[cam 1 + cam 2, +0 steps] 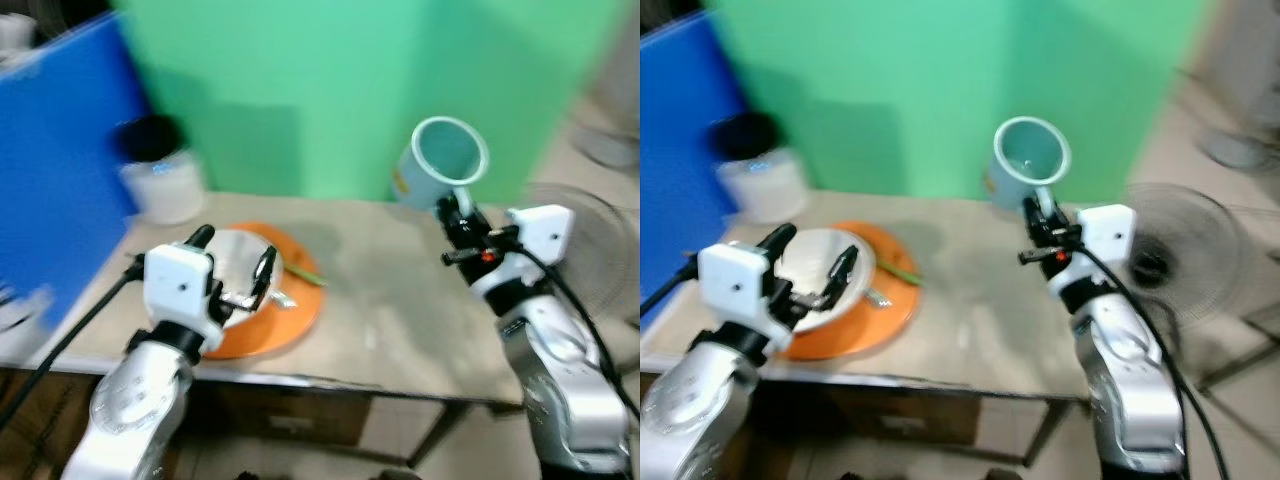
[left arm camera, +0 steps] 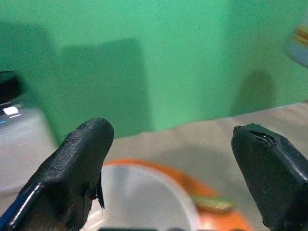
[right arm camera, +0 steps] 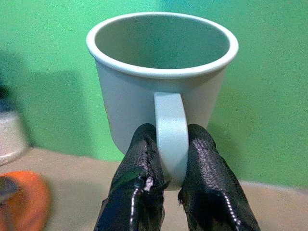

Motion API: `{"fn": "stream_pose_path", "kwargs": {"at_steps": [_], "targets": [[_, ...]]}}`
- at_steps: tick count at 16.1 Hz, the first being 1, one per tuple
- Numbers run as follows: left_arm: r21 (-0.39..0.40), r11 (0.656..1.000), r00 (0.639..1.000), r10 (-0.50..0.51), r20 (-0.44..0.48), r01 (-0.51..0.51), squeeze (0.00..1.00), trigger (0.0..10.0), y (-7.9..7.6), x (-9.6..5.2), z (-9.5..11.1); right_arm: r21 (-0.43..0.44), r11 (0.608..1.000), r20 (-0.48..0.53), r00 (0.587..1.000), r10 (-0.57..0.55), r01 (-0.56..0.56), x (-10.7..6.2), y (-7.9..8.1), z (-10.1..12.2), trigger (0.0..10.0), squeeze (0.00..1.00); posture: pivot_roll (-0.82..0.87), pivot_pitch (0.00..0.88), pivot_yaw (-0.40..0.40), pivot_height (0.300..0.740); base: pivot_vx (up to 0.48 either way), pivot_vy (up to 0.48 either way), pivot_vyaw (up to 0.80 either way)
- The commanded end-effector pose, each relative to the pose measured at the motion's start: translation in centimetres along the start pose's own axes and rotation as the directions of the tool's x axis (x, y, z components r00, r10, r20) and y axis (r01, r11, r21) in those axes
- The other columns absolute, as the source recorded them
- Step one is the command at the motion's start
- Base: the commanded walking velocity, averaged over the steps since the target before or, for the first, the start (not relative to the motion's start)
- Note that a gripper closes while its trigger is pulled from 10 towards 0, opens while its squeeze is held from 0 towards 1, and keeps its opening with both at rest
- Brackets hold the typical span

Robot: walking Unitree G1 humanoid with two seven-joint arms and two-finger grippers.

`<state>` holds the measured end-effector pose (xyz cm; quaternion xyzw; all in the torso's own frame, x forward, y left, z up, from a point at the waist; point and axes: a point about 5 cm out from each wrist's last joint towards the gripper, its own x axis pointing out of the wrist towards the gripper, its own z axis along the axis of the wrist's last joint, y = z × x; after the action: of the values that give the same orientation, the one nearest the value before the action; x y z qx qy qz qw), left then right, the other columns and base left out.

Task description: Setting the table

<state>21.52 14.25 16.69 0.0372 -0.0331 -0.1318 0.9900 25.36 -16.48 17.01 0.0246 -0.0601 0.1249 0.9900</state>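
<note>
a: right gripper (image 3: pixel 172 159) first. jaws pinched on the handle of the pale blue mug (image 3: pixel 161 72), one finger each side of the loop. mug is carried in the air above the far right part of the surface (image 1: pixel 420 320), mouth tilted toward the camera.

b: left gripper (image 1: pixel 232 262)?

a: jaws spread wide, nothing between them, poised over the white bowl (image 1: pixel 238 262) that sits on the orange plate (image 1: pixel 290 320). a thin green item lies on the plate beside the bowl; too blurred to name.

b: handling notes on the mug?

a: looks rigid, glazed, likely slick and chippable. handle grip is narrow, so it may swing; i'd set it down gently, upright, near the plate. a white jar with a dark lid (image 1: pixel 158 175) stands far left.
</note>
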Motion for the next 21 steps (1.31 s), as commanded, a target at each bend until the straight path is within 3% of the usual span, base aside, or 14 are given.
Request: {"fn": "stream_pose_path", "kwargs": {"at_steps": [1,2,4,9,12,16,21], "targets": [[0.018,1.0,1.0,0.016,-0.007,-0.016,0.0,10.0,0.0,0.1,-0.1,0.003,1.0,0.008,1.0,0.002,-0.002,-0.1,0.3,0.5,10.0,0.0,-0.12,0.0,0.068,0.74,0.0,0.0,-0.8],[0.019,1.0,1.0,0.012,-0.004,-0.012,0.0,10.0,-0.5,0.5,-0.2,-0.033,0.999,-0.015,0.999,0.031,-0.032,-0.5,0.7,0.6,10.0,0.0,-0.12,0.0,0.065,0.74,0.0,0.0,-0.8],[-0.002,0.997,0.996,0.083,-0.013,-0.083,0.0,10.0,0.2,0.5,-0.4,-0.042,0.999,-0.037,0.999,0.014,-0.015,-0.8,0.6,0.8,10.0,0.0,-0.12,0.0,0.057,0.74,0.0,0.0,-0.8],[0.09,0.982,0.985,0.169,-0.044,-0.164,0.0,10.0,1.5,-0.1,-0.9,-0.024,0.996,-0.111,0.99,-0.086,0.084,-1.2,-0.6,-0.1,10.0,0.0,-0.11,0.0,0.036,0.74,0.0,0.0,-0.8],[0.084,0.985,0.988,0.152,-0.031,-0.149,0.0,10.0,1.3,0.4,-0.6,-0.034,0.988,-0.127,0.979,-0.157,0.154,-1.0,-1.0,-0.2,10.0,0.0,-0.12,0.0,0.046,0.74,0.0,0.0,-0.8],[0.005,0.979,0.979,0.206,-0.01,-0.206,0.0,10.0,2.0,0.1,-0.5,-0.053,0.992,-0.137,0.983,-0.125,0.119,-0.6,-0.6,-0.1,10.0,0.0,-0.13,0.0,0.05,0.74,0.0,0.0,-0.8],[0.026,0.972,0.972,0.235,0.005,-0.235,0.0,10.0,2.1,0.4,-0.5,-0.125,0.983,-0.171,0.973,-0.157,0.137,0.0,-0.9,-0.2,10.0,0.0,-0.13,0.0,0.029,0.74,0.0,0.0,-0.8]]}}
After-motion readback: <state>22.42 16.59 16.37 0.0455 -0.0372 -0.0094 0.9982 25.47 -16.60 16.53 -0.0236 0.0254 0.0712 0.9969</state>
